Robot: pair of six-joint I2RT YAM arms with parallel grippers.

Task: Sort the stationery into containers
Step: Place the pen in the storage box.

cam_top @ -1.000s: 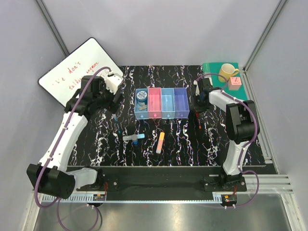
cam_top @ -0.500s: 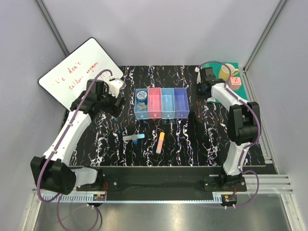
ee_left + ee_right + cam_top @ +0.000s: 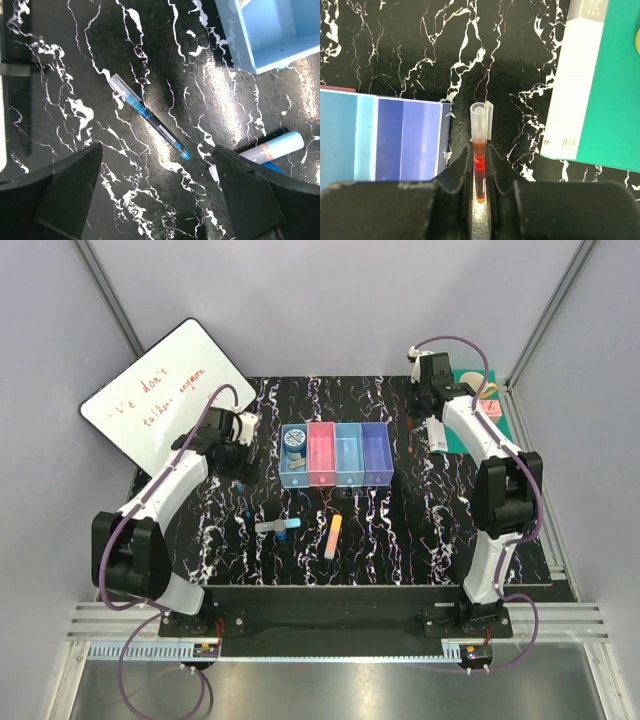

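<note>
- Stationery is spread over the black, white-veined marbled table, and one piece sits in the row of four joined translucent plastic bins at the table's middle.
- The thin red pen with a clear cap is clamped between the fingers of the right gripper. The jaws are closed tight on the barrel, and the cap end sticks out past the fingertips.
- That pen is over bare table just right of the purple bin, which ends the row on the right. The green book lies farther right.
- The left gripper is spread wide and holds nothing, above the table left of the bins.
- The thin blue pen with a clear cap lies flat on the table between the two spread fingers, touching neither.
- The grey marker with a cyan tip lies on the near side of the bins, right of the blue pen.
- The orange-yellow bar lies farther right on the table, apart from the marker.
- The blue round bottle stands in the light blue bin at the left end of the row.
- A white board with red handwriting is at the far left.
</note>
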